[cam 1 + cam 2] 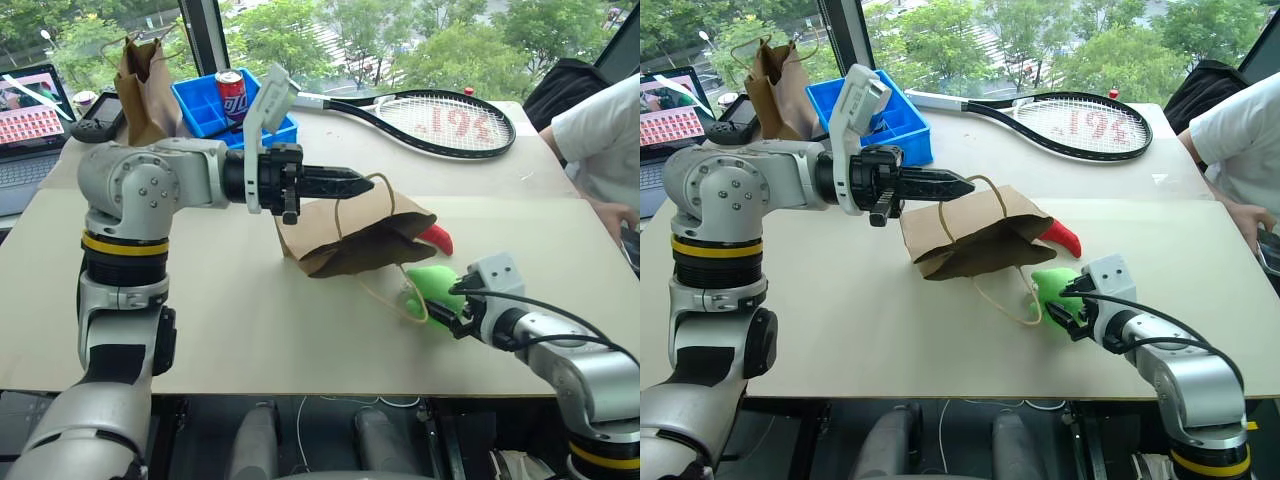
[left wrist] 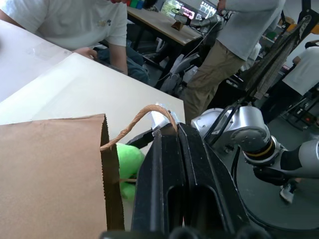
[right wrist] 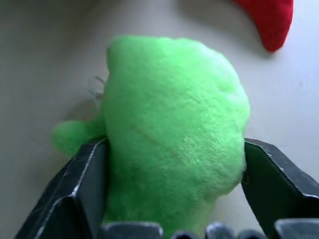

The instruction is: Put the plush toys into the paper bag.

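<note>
The paper bag (image 1: 350,235) is held up mid-table by one handle, pinched in the clenched left gripper (image 1: 362,184). The green plush toy (image 3: 172,124), by the bag's mouth, is straddled by the right gripper (image 3: 174,164); the red chili (image 1: 437,238) is seen just behind the bag.

A pale beige table (image 1: 250,320) carries everything. Near its middle lies the wide brown paper bag (image 1: 350,240), tipped on its side, 1 thin loop handle trailing on the tabletop. Just beside its mouth rest 2 plush toys: the green lump (image 1: 432,282) in front, and the red chili (image 1: 437,238), partly tucked behind the bag. Along the far edge are a tennis racket (image 1: 440,120), a blue plastic bin (image 1: 205,105) and a narrower, upright paper bag (image 1: 145,90).
</note>
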Action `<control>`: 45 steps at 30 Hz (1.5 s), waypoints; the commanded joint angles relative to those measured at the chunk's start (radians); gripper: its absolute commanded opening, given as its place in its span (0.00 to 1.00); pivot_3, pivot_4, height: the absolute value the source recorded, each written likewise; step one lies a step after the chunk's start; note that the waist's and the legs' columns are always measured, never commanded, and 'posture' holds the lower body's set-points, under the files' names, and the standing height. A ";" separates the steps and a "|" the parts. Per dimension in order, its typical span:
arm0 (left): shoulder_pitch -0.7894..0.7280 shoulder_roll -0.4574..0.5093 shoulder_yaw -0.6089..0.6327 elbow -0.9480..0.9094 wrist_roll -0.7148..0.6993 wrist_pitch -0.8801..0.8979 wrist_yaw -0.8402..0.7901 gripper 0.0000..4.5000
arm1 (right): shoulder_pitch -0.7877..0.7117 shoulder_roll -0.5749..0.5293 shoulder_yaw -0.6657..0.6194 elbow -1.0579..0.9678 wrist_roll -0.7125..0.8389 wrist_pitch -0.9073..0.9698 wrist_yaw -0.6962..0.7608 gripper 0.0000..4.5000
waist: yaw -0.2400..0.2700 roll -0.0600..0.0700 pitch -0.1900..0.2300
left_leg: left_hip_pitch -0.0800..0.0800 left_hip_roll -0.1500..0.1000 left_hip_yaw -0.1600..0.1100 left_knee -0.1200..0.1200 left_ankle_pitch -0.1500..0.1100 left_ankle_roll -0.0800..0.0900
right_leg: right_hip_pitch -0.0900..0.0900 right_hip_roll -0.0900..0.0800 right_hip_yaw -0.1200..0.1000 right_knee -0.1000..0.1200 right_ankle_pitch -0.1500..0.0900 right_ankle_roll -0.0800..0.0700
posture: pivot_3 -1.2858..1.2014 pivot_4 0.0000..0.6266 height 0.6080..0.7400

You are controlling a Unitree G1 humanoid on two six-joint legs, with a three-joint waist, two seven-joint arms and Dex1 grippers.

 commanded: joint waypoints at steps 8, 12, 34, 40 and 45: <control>-0.082 -0.017 -0.009 0.018 -0.014 0.011 -0.007 0.00 | -0.032 -0.248 -0.354 -0.126 0.136 0.018 0.164 0.02 | 0.008 0.000 0.001 | -0.001 -0.001 0.000 0.000 0.000 0.000 | 0.001 0.000 0.001 -0.002 0.000 0.000 | 0.52 0.24 1.00; -0.130 -0.001 -0.037 0.062 0.022 -0.024 -0.043 0.00 | -0.152 -0.286 -0.392 -0.162 0.234 0.093 0.183 0.01 | -0.004 0.000 0.001 | 0.001 -0.001 -0.001 -0.001 0.000 0.000 | 0.001 0.001 0.001 -0.001 0.000 0.001 | 0.52 0.24 1.00; -0.192 -0.090 0.031 0.117 -0.005 0.027 0.040 0.00 | -0.397 0.049 0.102 -0.098 0.266 0.179 -0.144 0.01 | 0.001 0.000 0.001 | -0.008 -0.001 -0.003 0.000 0.000 0.000 | -0.005 0.000 -0.001 0.000 0.000 -0.001 | 0.52 0.24 1.00; -0.185 -0.121 0.103 0.096 -0.064 0.101 0.116 0.00 | -0.363 0.073 0.217 0.039 0.157 0.044 -0.151 0.01 | -0.003 0.000 0.001 | -0.007 -0.001 -0.003 0.000 0.000 0.000 | -0.005 0.001 -0.001 0.000 0.000 -0.001 | 0.52 0.24 1.00; -0.159 -0.170 0.169 0.073 -0.121 0.163 0.210 0.00 | -0.484 0.164 0.302 0.167 0.106 -0.098 -0.119 0.01 | -0.005 0.000 0.001 | -0.007 -0.001 -0.003 0.001 0.000 0.000 | -0.005 0.001 -0.001 0.001 0.000 -0.001 | 0.52 0.24 1.00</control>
